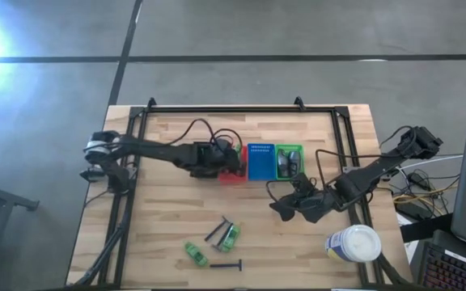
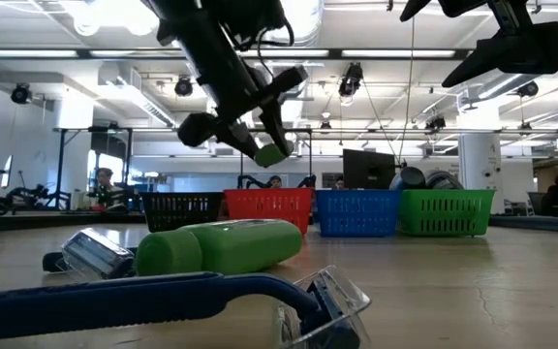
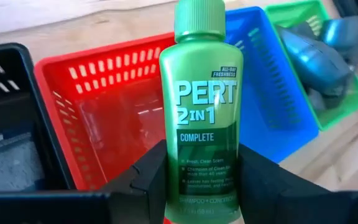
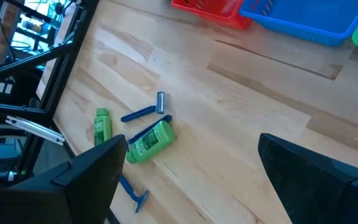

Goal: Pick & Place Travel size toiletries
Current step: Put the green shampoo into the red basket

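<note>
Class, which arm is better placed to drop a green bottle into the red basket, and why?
Left. The left gripper is shut on the green bottle above the red basket. The right gripper hangs open and empty, in front of the green basket.

A green bottle (image 3: 199, 106) of smooth, shiny plastic is held between the matt black left fingers (image 3: 263, 180), with a glossy printed label on its front. Past the fingertips, the red basket (image 3: 98, 106), blue basket (image 3: 272, 93) and green basket (image 3: 347, 99) are seen to be hard plastic mesh with a slight shine. Smooth grey tubes (image 3: 316, 59) with a dull sheen are seen in the green basket. The table (image 4: 229, 124) below the right fingers (image 4: 92, 174) is made of pale wood planks, smooth and matt. The razors (image 4: 143, 112) there are blue plastic.
</note>
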